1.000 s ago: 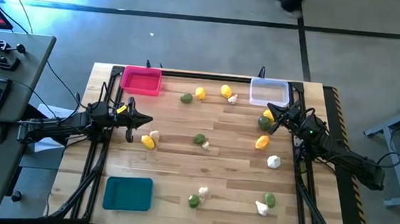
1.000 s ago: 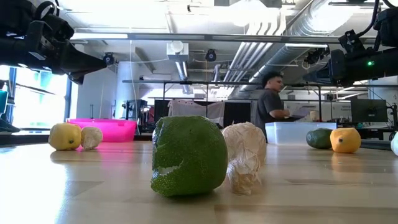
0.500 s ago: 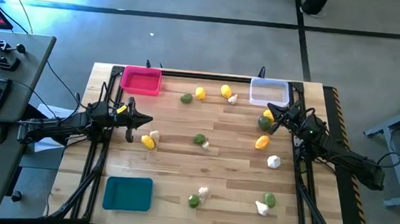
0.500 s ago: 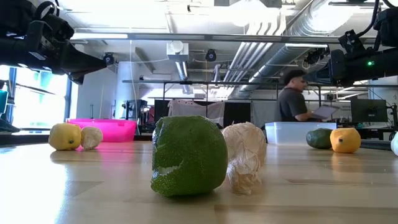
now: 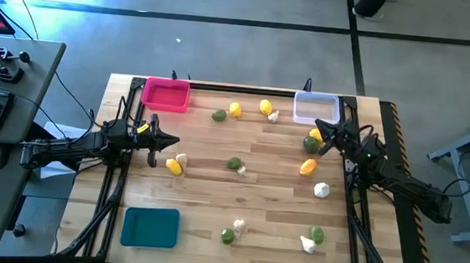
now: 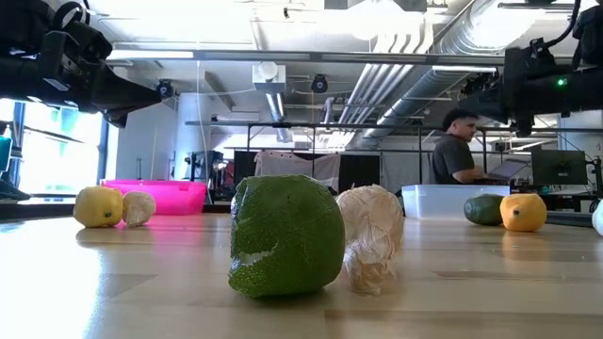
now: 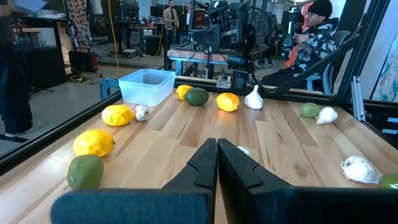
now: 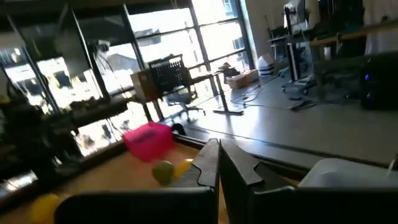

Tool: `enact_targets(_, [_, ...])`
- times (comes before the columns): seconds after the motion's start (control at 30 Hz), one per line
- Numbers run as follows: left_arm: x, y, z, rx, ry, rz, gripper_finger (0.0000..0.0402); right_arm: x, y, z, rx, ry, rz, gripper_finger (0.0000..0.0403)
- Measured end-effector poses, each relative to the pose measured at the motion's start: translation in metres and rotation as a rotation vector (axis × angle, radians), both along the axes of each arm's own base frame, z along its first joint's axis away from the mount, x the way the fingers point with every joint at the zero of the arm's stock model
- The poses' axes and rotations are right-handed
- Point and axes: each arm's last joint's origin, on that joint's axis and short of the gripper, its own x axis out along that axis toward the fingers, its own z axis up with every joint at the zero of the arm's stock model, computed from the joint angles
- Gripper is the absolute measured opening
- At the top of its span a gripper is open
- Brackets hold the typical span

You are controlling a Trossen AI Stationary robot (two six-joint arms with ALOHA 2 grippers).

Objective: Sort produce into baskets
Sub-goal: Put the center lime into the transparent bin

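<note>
Lemons, limes and garlic bulbs lie scattered on the wooden table (image 5: 271, 202). The pink basket (image 5: 166, 94) stands at the far left, the clear basket (image 5: 316, 108) at the far right and the teal basket (image 5: 150, 227) at the near left. My left gripper (image 5: 175, 142) is shut and empty, above the table near a lemon (image 5: 173, 167) and a garlic bulb (image 5: 182, 158); it also shows in its wrist view (image 7: 217, 144). My right gripper (image 5: 319, 132) is shut and empty in its wrist view (image 8: 219, 144), above a lime (image 5: 310, 143) and a lemon (image 5: 315, 134) beside the clear basket.
More produce lies on the table: a lime (image 5: 219, 115) and two lemons (image 5: 235, 110) at the far middle, a lime (image 5: 233, 162) at the centre, a lemon (image 5: 308, 166) and a garlic bulb (image 5: 321, 189) at the right, and limes with garlic near the front edge (image 5: 227, 237). People stand in the room behind (image 6: 459, 151).
My right gripper has risen a little above the lime and lemon by the clear basket, staying shut. A person in the room behind has walked toward the right. No produce has moved.
</note>
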Motion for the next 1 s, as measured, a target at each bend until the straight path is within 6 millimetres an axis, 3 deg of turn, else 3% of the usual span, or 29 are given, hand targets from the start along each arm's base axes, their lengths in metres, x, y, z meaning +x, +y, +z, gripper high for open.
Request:
enact_targets(0.4, [0.000,0.000,0.000,0.000,-0.001,0.000,0.0000,0.000,0.007,0.020,-0.055,-0.101,0.214,0.0000])
enact_targets(0.63, [0.000,0.000,0.001,0.003,-0.012,0.000,0.0000,0.001,0.012,0.039,-0.072,0.023,0.275,0.0000])
enact_targets(0.8, [0.000,0.000,0.003,0.008,-0.035,-0.001,0.0000,0.014,0.013,0.042,-0.024,0.097,0.347,0.0006])
enact_targets(1.0, [0.000,0.000,0.003,0.007,-0.032,-0.001,0.0000,0.036,0.015,0.030,0.058,0.255,0.375,0.0063])
